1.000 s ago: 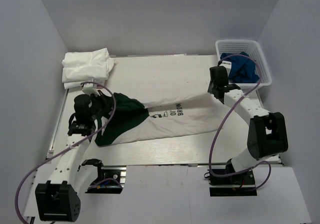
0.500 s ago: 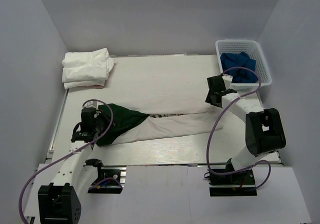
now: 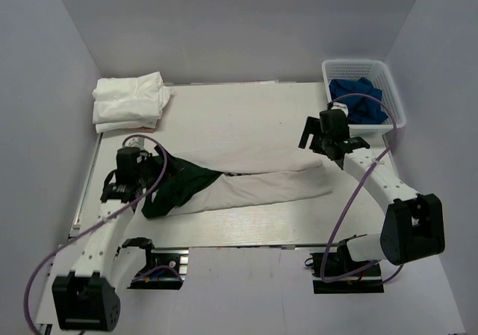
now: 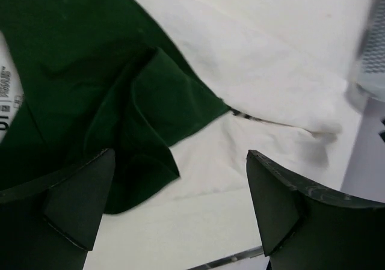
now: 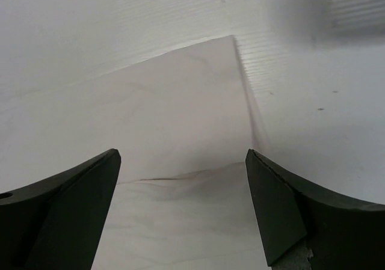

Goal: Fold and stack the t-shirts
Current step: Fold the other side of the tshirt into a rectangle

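The t-shirt with dark green sleeves (image 3: 179, 187) and a white body (image 3: 261, 187) lies across the table as a long narrow strip, its print mostly folded out of sight. My left gripper (image 3: 138, 172) hovers open over the green end; in the left wrist view its fingertips (image 4: 180, 156) straddle a green sleeve (image 4: 90, 71) and white cloth (image 4: 271, 83) without touching. My right gripper (image 3: 327, 137) stands open above the strip's right end, with nothing between its fingers (image 5: 182, 156) and white cloth (image 5: 150, 113) beneath. Plain white folded t-shirts (image 3: 128, 100) are stacked at the back left.
A white basket (image 3: 391, 89) holding blue cloth (image 3: 358, 100) stands at the back right corner. The white table (image 3: 239, 115) shows beyond the strip. The table's front edge (image 3: 239, 238) runs close below the shirt. Grey walls enclose three sides.
Both grippers went from shut on the shirt to open and let it go. The shirt's upper half was folded down into a narrower strip, and the right arm swung outward.
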Available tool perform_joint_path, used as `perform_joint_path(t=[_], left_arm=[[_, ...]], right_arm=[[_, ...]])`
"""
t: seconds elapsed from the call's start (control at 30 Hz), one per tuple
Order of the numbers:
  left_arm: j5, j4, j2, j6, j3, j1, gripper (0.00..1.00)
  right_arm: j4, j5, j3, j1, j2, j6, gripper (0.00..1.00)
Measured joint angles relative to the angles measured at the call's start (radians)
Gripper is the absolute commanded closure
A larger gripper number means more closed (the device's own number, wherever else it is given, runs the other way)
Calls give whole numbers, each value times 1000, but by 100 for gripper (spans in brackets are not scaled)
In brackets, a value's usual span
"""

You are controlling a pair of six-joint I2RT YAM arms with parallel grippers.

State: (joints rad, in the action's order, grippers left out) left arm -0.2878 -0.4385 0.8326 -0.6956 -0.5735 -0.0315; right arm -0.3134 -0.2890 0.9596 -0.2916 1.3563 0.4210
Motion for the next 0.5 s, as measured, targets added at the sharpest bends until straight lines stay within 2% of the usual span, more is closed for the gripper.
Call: perform_joint_path(t=[0.17, 0.27, 0.37, 0.5], left_arm=[[25, 54, 310, 35, -77, 1, 0], [-15, 117, 439, 54, -83, -2, 0], [-106, 194, 502, 69, -77, -11, 0], [-273, 345, 482, 79, -23, -37, 0]], right_arm=[[19, 131, -1, -23, -4, -42, 10], [26, 171, -13, -24, -17, -49, 10], [26, 192, -32, -24, -34, -55, 10], [21, 185, -42, -23, -39, -63, 10]])
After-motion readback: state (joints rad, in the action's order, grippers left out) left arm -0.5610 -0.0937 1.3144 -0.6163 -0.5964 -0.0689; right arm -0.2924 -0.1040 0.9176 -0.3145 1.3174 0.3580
